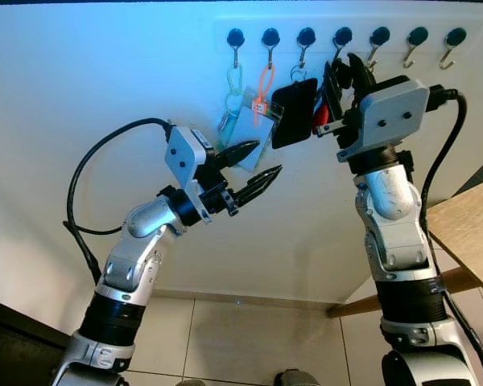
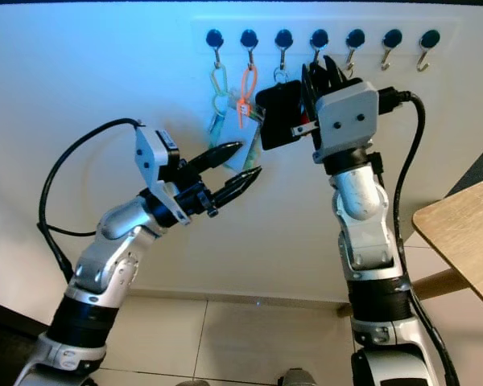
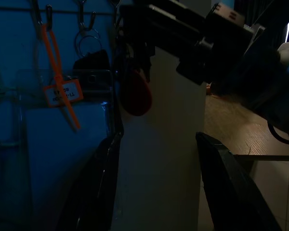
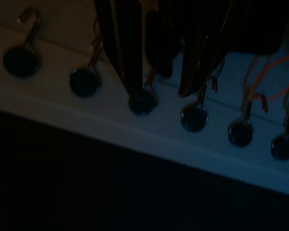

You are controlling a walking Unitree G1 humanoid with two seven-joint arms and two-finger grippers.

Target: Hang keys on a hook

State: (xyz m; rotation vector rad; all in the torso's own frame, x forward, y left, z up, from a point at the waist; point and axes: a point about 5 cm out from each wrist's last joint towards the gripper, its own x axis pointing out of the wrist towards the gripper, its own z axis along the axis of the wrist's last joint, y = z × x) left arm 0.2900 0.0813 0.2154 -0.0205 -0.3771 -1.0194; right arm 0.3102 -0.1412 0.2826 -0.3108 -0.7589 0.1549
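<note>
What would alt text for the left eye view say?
The right gripper reaches up to a wall row of hooks, beside a hanging black key fob. The left gripper hovers open below an orange tag and green loop.

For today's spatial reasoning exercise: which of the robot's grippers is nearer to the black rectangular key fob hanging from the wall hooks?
Right. The right gripper is raised right beside the black rectangular key fob, at the hooks. The left gripper is open, lower and to the fob's left, apart from it.

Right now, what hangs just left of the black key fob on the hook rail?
Just left of the black key fob a clear card holder hangs on the orange tie. The right gripper covers the fob's right edge; a red tag peeks beside it.
</note>
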